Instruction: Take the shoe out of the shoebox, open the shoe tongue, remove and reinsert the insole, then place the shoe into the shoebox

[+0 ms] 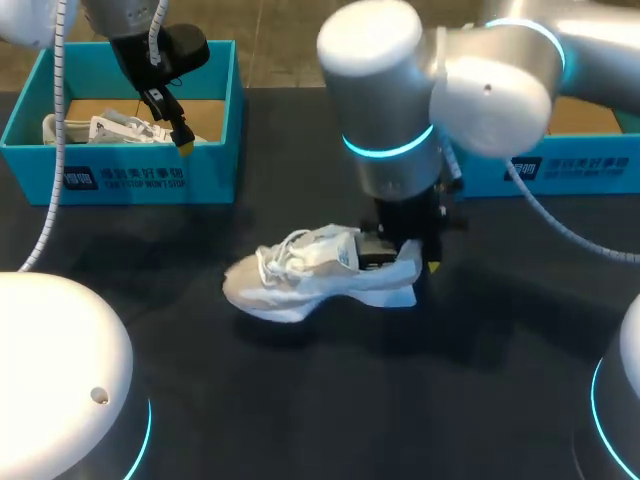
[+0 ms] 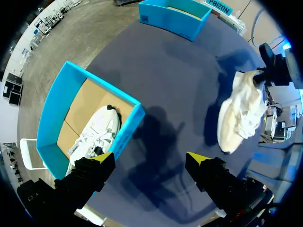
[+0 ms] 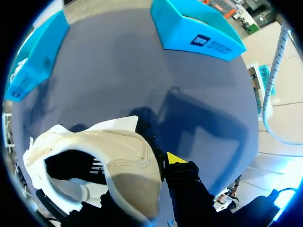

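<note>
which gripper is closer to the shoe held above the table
Right. The right gripper grips the heel of the shoe, one finger inside the collar, one outside. The left gripper hangs open by the left shoebox, well apart from it.

1. A robot lab or test cell is indicated.
2. Two industrial arms, the left arm and the right arm, the latter ringed with cyan light, are set at one dark table.
3. Trial props are laid out: a blue box, a second box, a shoe held above the table and another shoe in the first box.
</note>
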